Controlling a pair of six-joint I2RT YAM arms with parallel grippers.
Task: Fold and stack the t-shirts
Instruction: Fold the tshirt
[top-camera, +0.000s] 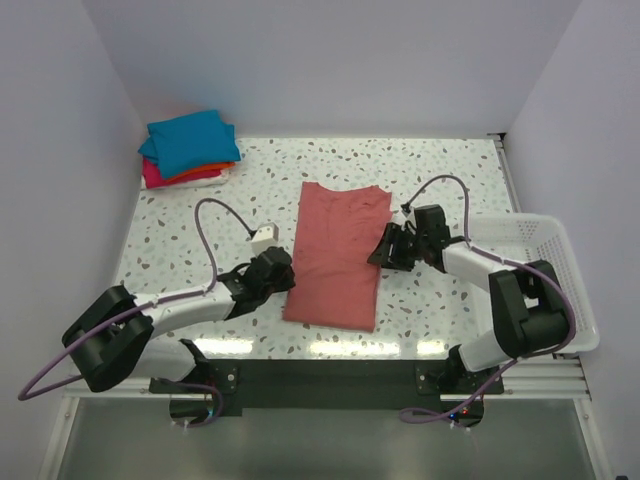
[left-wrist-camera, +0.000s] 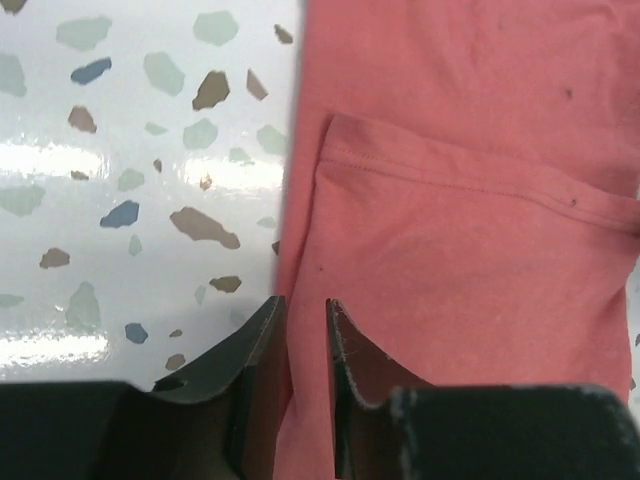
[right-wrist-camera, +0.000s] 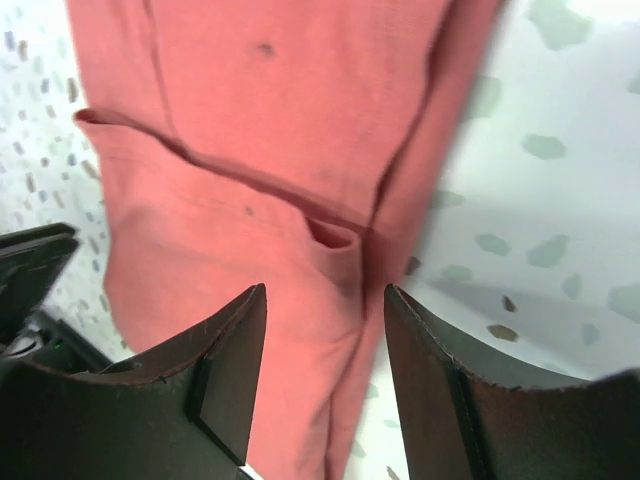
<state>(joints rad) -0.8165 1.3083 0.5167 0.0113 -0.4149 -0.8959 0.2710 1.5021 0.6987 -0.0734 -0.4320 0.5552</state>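
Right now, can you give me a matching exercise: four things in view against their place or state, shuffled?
1 salmon t-shirt
2 folded t-shirt stack
3 white basket
4 right pincer

a far left corner of the table
b open at the shirt's right edge
c table's right edge
d flat at table centre

Pairs: 1-d, 2-a, 3-c, 4-b.

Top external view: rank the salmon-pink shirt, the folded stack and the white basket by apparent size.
1. salmon-pink shirt and white basket: too close to rank, since the right arm hides part of the basket.
2. folded stack: clearly smallest.
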